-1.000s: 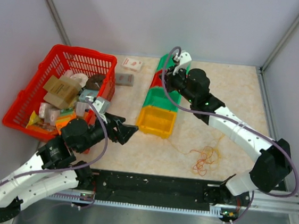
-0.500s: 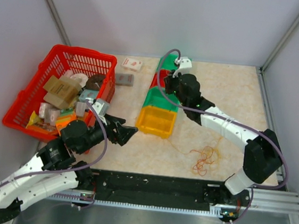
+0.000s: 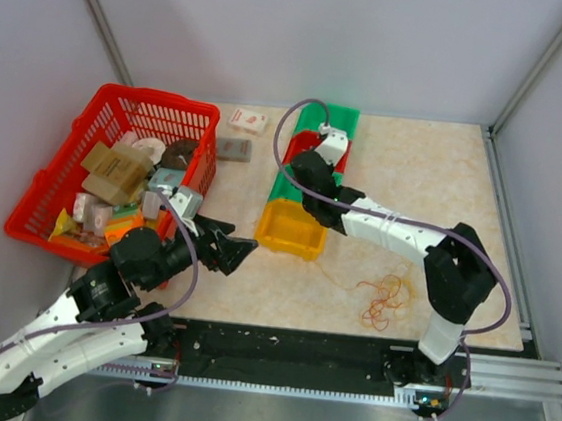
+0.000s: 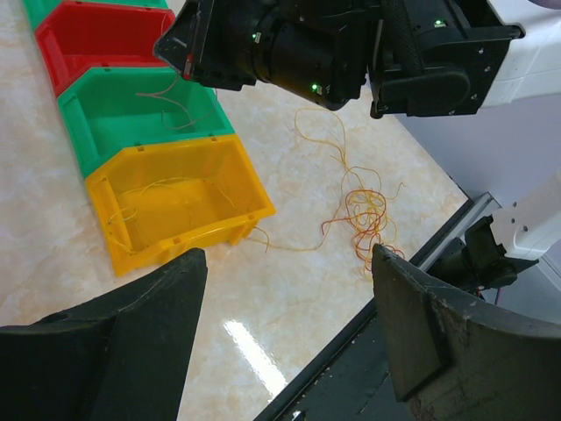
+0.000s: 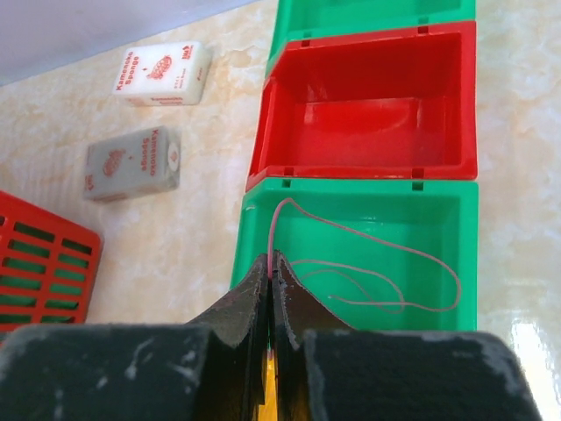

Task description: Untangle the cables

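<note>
A tangle of yellow, orange and red cables [image 3: 384,297] lies on the table near the front right, and also shows in the left wrist view [image 4: 364,210]. One yellow strand runs from it toward the yellow bin [image 3: 294,230]. My right gripper [image 3: 303,178] hovers over the row of bins. It is shut on a thin pinkish-red cable [image 5: 368,237], which loops down into the green bin [image 5: 438,206] below. My left gripper [image 3: 242,250] is open and empty, just left of the yellow bin. Loose yellow strands lie in the yellow bin [image 4: 175,202].
A red bin [image 5: 368,114] and another green bin [image 3: 341,116] continue the row behind. A red basket [image 3: 114,168] full of packages stands at the left. Two sponge packs [image 5: 162,72] [image 5: 133,162] lie between the basket and the bins.
My right gripper has come lower over the middle of the bin row, with little sideways movement. The left arm has barely moved.
</note>
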You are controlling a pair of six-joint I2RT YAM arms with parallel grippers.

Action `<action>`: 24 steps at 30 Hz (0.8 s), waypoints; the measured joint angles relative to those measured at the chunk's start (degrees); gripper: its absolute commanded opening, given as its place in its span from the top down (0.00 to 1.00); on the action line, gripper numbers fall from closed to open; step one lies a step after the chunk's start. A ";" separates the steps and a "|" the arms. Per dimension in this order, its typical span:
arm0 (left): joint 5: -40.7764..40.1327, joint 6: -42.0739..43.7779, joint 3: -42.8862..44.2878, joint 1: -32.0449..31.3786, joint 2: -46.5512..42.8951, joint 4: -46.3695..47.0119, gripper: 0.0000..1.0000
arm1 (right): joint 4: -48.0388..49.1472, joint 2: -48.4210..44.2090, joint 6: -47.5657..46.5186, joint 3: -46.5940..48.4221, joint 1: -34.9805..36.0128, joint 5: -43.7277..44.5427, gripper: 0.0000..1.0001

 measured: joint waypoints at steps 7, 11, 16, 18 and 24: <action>0.17 0.00 -0.22 0.00 -1.38 -0.39 0.20 | -2.29 1.97 6.99 0.57 -0.63 2.75 1.00; 0.20 0.00 -0.22 0.00 -1.75 -0.61 0.20 | -3.28 2.43 9.75 -0.33 -3.45 -0.11 0.98; 0.50 -0.17 -0.22 0.00 -1.73 -0.55 0.20 | -3.87 2.43 9.29 -3.08 -4.70 -6.21 1.00; 1.11 -0.61 -0.22 0.00 -1.57 -0.37 0.20 | -3.98 2.43 9.20 -4.02 -4.70 -8.26 0.92; 3.43 -2.14 -0.22 0.00 -0.31 0.02 0.20 | -7.89 1.42 5.99 -5.46 -5.14 -14.34 0.32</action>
